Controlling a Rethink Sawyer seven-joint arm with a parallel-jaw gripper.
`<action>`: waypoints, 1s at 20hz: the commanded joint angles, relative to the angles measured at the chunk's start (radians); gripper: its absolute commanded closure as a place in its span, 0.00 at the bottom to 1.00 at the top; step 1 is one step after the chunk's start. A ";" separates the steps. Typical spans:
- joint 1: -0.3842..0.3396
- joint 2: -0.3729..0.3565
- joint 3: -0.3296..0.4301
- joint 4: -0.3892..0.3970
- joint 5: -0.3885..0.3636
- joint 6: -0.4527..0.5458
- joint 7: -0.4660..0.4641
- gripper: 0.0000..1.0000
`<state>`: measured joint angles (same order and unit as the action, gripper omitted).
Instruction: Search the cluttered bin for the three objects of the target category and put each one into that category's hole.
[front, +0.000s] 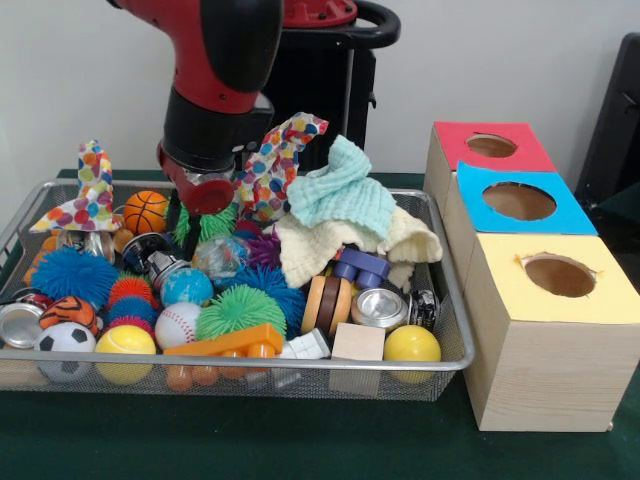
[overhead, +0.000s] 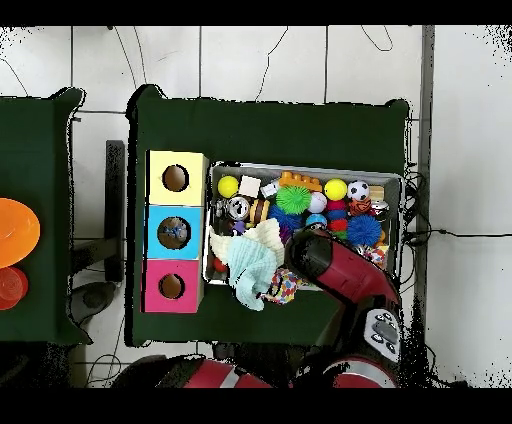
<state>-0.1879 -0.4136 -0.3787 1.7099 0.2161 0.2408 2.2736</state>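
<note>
**Arm moving slowly over the far-left of the bin, target category not nameable from here**

The biggest thing in play is the wire mesh bin (front: 440, 362), and the Sawyer arm (front: 215, 60) is seen dropped down into its far-left part. The gripper (front: 205, 205) is buried among the clutter there, just in front of a green spiky ball (front: 212, 224) and beside the polka-dot cloth (front: 275, 160). Its fingers are spread open, though they're only faintly seen against the toys in the front view and covered by the arm itself from overhead.

The three boxes sit to the right of the bin in the front view: yellow-topped box (front: 560, 290) nearest, blue-topped box (front: 520, 205) in the middle, red-topped box (front: 490, 147) farthest. So any carry would have to run rightward across the whole bin, over the heap of pale cloths (front: 345, 215).

Which category is being hunted can't be worked out. Something is vaguely visible inside the blue hole (overhead: 174, 232) from overhead, but it's too small to identify.

Near the gripper, candidates are plentiful: a clear faceted ball (front: 218, 255), an orange basketball (front: 146, 211), a blue spiky ball (front: 73, 274). The near-right yellow ball (front: 411, 346) lies well apart from it. Plenty is likely hidden under the cloths.
</note>
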 joint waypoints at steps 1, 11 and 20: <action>-0.037 0.033 0.175 0.060 -0.039 -0.098 0.084 0.00; -0.064 0.005 0.215 0.096 -0.041 -0.097 0.095 0.00; -0.132 -0.122 0.187 0.193 -0.093 0.028 0.013 0.00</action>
<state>-0.2781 -0.4741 -0.2589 1.7930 0.1838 0.1867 2.2736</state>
